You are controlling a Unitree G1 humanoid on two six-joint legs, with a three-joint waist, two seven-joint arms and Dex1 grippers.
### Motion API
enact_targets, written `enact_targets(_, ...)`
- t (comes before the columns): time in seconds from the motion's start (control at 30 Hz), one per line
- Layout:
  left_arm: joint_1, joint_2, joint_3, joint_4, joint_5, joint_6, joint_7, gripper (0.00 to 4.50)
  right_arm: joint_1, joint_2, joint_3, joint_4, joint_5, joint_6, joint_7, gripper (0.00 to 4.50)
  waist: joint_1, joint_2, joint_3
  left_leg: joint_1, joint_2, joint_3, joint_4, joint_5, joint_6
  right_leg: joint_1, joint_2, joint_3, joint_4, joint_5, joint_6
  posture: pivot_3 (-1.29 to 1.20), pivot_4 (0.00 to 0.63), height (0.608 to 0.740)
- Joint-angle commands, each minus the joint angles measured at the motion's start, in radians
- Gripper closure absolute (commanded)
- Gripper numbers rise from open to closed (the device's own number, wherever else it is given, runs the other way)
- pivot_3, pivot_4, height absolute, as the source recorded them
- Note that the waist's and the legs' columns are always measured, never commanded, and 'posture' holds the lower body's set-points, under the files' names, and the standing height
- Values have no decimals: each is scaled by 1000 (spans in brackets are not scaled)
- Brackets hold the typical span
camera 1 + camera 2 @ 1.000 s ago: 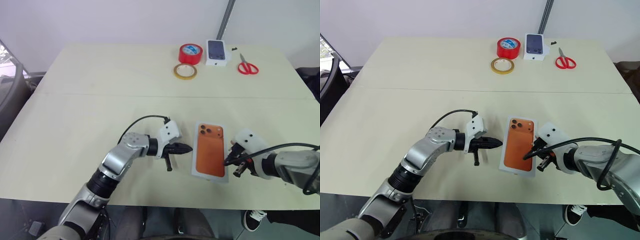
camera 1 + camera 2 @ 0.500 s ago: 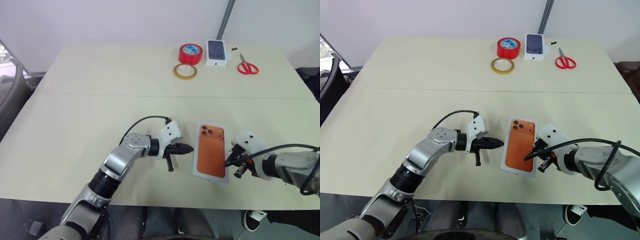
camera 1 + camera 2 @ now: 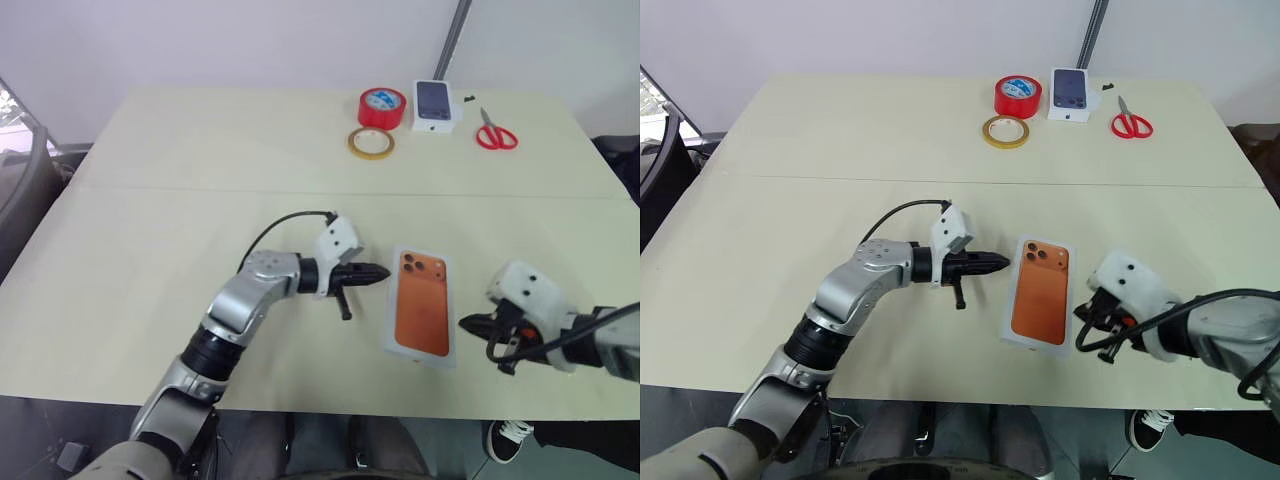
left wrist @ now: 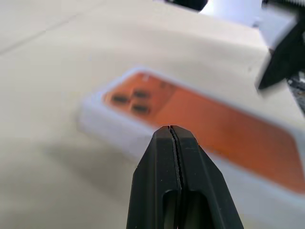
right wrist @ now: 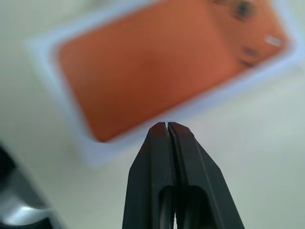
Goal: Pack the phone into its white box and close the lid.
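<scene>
The lid (image 3: 422,317) lies flat near the front edge of the table (image 3: 200,200), right of centre, its printed orange phone face up inside a white border; judging by that face and its raised white wall in the left wrist view, it sits down over the box, so the task looks all but done; the box and the phone beneath are hidden, so I cannot confirm either.

As a judgement: the closed box is light, stiff cardboard with a glossy, slippery top; it will skate on the table if nudged from one side only, and its thin walls dent under a hard pinch; better to press down on the flat top near the corners to seat it, or squeeze it across the two long sides.

The left gripper (image 3: 378,272) has its black fingers pressed together on nothing; its tip hovers just beside the lid's left long edge near the far corner, apart from it. The right gripper (image 3: 470,323) is likewise closed and empty; its tip sits just off the right long edge toward the near end, not touching. The lid lies between the two tips.

At the far edge stand a red tape roll (image 3: 381,106), a yellow tape ring (image 3: 370,143), a small box (image 3: 434,105) and scissors (image 3: 494,131), well apart.
</scene>
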Motion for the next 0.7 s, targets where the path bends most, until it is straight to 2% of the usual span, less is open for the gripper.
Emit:
enact_targets(0.03, -32, -15, -69, 59, 66, -47, 16, 4500, -20, 35, 90, -21, -31, 17, -79, 4441, 0, 0, 0, 0, 0, 0, 0, 0, 0, 0, 0, 0, 0, 0, 0, 0, 150, 740)
enact_targets(0.17, -47, -1, -116, 123, 124, -87, 10, 4500, -43, 66, 166, -28, -51, 38, -135, 4441, -5, 0, -1, 1, 0, 0, 0, 0, 0, 0, 1, 1, 0, 0, 0, 0, 150, 740)
enact_targets(0.27, -46, 10, -89, 115, 116, -96, 8, 4500, -57, 71, 145, -31, -47, 32, -142, 4441, -4, 0, -1, 1, 1, -1, 0, 0, 0, 0, 1, 0, 0, 0, 0, 0, 150, 740)
enact_targets(0.43, -42, 81, 90, 38, 13, -54, 10, 4500, -112, 132, 43, 21, -69, -74, -156, 4441, -7, 0, -1, 1, 1, -1, 0, 0, 0, -1, 1, 1, 1, 0, 0, 0, 150, 740)
enact_targets(0.7, 88, 376, 429, -13, -83, -52, 4, 4500, -154, 202, -25, 222, -161, -322, -105, 4441, -8, 0, -1, 1, 1, 0, -1, 0, 0, -1, 1, 0, 1, 0, 0, 0, 150, 740)
